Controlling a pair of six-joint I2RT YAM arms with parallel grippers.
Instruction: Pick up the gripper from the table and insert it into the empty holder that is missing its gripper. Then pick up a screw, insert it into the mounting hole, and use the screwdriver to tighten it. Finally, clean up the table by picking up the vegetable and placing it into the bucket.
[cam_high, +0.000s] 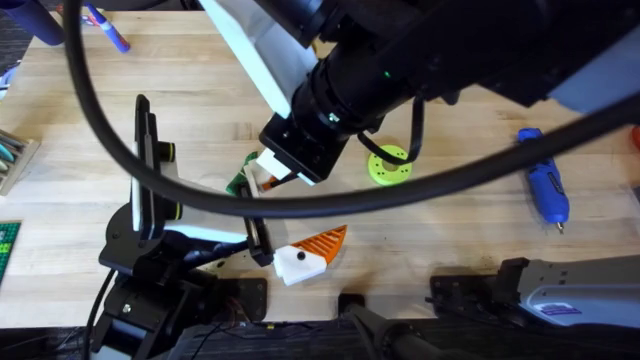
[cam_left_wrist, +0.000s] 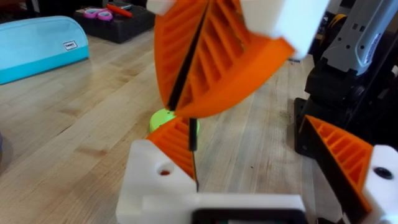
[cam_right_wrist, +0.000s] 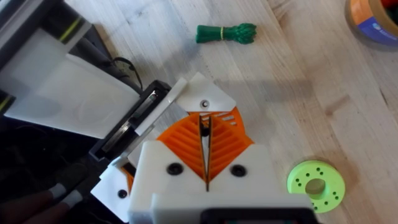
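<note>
My left arm's holder (cam_high: 255, 235) is a black rail carrying two white fingers with orange ribbed pads, and they stand apart. One finger (cam_left_wrist: 165, 168) has a small mounting hole in its white block. The other finger (cam_high: 305, 255) lies toward the table's front. My left gripper (cam_left_wrist: 249, 137) is open. My right gripper (cam_right_wrist: 205, 130) reaches across and hangs over the holed finger (cam_right_wrist: 205, 99), shut on a thin black screw (cam_left_wrist: 193, 134). The green vegetable (cam_right_wrist: 227, 32) lies just beyond it. The blue screwdriver (cam_high: 545, 190) lies far right. The bucket is partly out of view.
A lime-green disc (cam_high: 390, 165) with holes sits right of the two grippers. The bucket is near the vegetable's side. A blue pouch (cam_left_wrist: 37, 46) and a black tray (cam_left_wrist: 115, 18) lie farther off. A blue marker (cam_high: 105, 28) rests at the back left.
</note>
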